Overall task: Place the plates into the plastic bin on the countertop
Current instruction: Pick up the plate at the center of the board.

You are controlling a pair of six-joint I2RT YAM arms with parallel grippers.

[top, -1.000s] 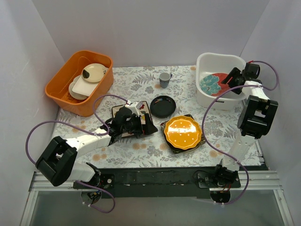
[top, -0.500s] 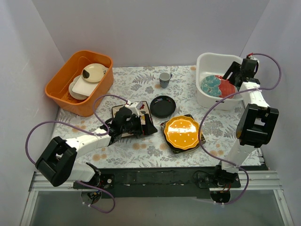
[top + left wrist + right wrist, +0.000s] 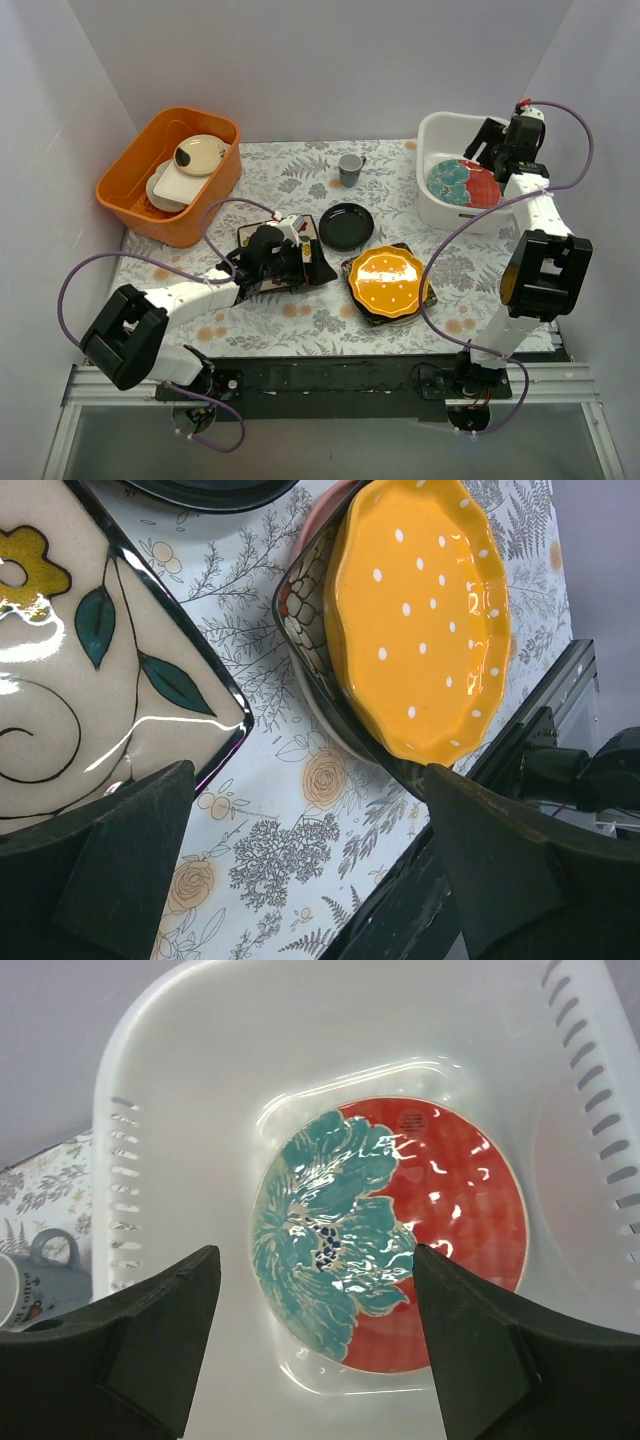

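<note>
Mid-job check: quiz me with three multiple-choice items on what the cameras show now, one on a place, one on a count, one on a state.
1. Where is the red-teal plate?
A) in the orange tub
B) in the white bin
C) on the cloth

2. How many plates lie in the white bin?
A) one
B) two
C) three

3. The right gripper is:
A) shut on a plate
B) open and empty
C) out of view

Answers:
1 B: the right wrist view shows it lying on the bin floor.
2 A: only that plate shows inside.
3 B: its fingers stand wide apart above the plate, holding nothing.
</note>
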